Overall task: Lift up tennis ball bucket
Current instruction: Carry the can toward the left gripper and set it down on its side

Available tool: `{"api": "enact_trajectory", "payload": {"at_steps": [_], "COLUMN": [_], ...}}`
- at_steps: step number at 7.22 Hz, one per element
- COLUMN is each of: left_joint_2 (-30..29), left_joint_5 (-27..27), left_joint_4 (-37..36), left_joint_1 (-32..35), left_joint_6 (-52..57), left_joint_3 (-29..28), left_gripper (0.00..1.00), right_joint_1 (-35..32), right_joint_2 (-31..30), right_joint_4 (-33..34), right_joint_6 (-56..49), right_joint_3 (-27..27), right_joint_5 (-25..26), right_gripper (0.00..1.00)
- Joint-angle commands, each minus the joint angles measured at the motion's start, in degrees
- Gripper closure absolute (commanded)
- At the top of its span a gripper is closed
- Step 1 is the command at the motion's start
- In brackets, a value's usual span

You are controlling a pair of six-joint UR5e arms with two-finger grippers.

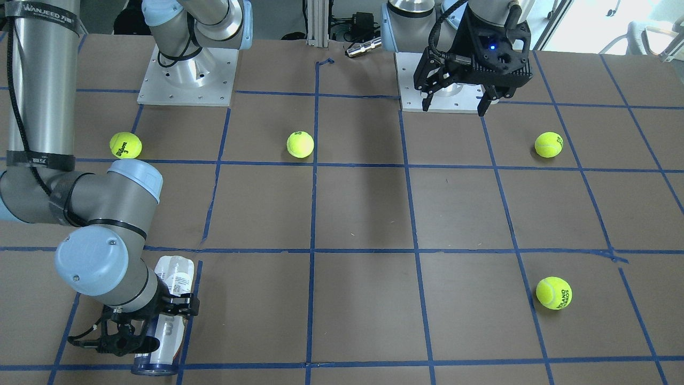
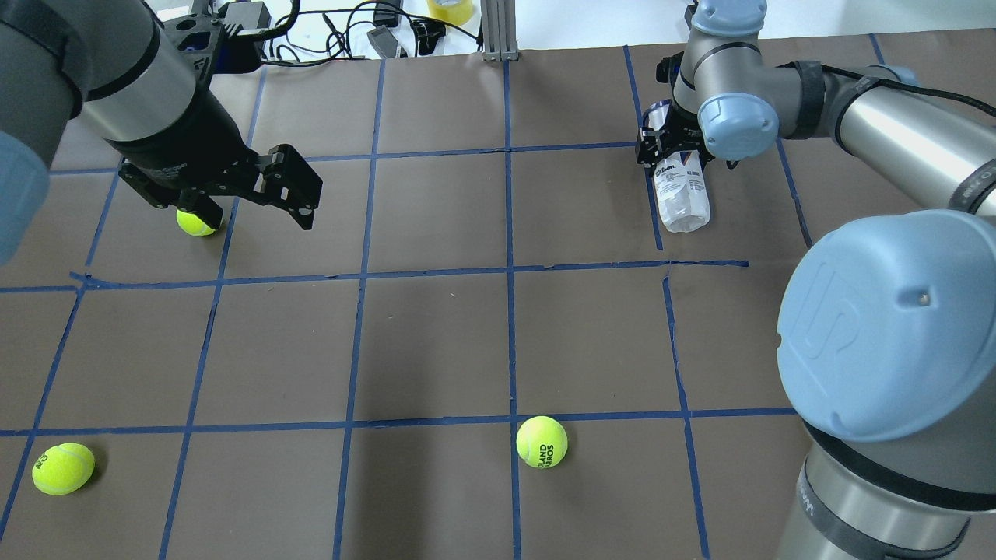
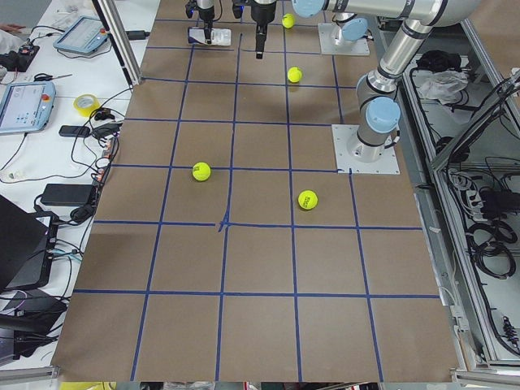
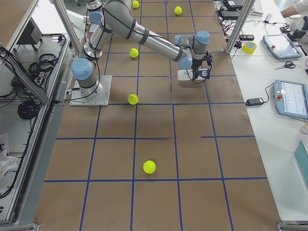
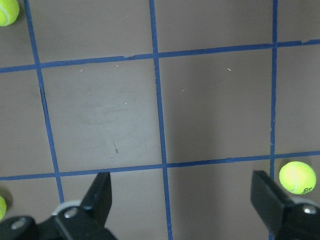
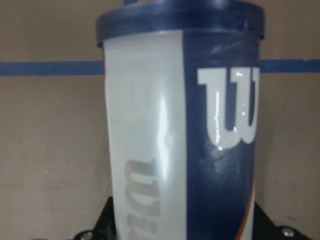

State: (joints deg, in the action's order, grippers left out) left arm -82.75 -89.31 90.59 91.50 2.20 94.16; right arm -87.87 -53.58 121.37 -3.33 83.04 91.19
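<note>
Holds left gripper [image 2: 253, 218] spread wide above the table's left. Straddles tennis ball bucket [image 2: 683, 198], lying sideways far right, with right gripper [image 2: 669, 154]; has it clamped. Looks light, slick, thin-walled: best squeezed gently across the label.

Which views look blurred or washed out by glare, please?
Right wrist view: the clear plastic cylindrical tube with navy-and-white label fills the frame, soft-focused, with a white glare streak; left wrist view: the brown table is sharp; overhead view: the strip beyond the table is overexposed.

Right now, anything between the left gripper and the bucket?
No. Overhead view: only bare taped table between left gripper and tennis ball bucket.
</note>
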Motion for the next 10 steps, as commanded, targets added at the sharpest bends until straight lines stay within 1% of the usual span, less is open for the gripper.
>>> {"api": "enact_trajectory", "payload": {"at_steps": [1, 3, 5, 7, 8, 10], "left_joint_2": [-0.04, -0.04, 0.05, 0.05, 0.05, -0.04], "left_joint_5": [-0.16, -0.16, -0.42, 0.10, -0.16, 0.19], "left_joint_4": [-0.06, -0.06, 0.02, 0.11, 0.20, 0.29], "left_joint_1": [-0.09, -0.18, -1.23, -2.81, -2.99, -4.83], "left_joint_6": [0.00, 0.00, 0.09, 0.09, 0.09, 0.44], "left_joint_3": [0.14, -0.12, -0.56, -0.82, -0.91, -0.91], "left_gripper": [0.00, 0.00, 0.00, 0.00, 0.00, 0.00], "right_joint_1": [-2.82, -7.82, -14.58, -16.89, -19.16, -24.08], "right_joint_2": [-0.47, -0.30, 0.31, 1.19, 1.54, 4.17], "right_joint_4": [0.00, 0.62, 1.14, 1.15, 1.32, 1.50], "right_joint_6": [-7.26, -18.24, -25.99, -39.06, -41.99, -50.16], "right_joint_3": [-0.77, -2.87, -4.37, -6.57, -6.92, -9.55], "right_joint_5": [-2.58, -2.77, -2.07, -2.59, -2.07, -0.49], "right_gripper": [0.19, 0.19, 0.19, 0.19, 0.19, 0.19]}}
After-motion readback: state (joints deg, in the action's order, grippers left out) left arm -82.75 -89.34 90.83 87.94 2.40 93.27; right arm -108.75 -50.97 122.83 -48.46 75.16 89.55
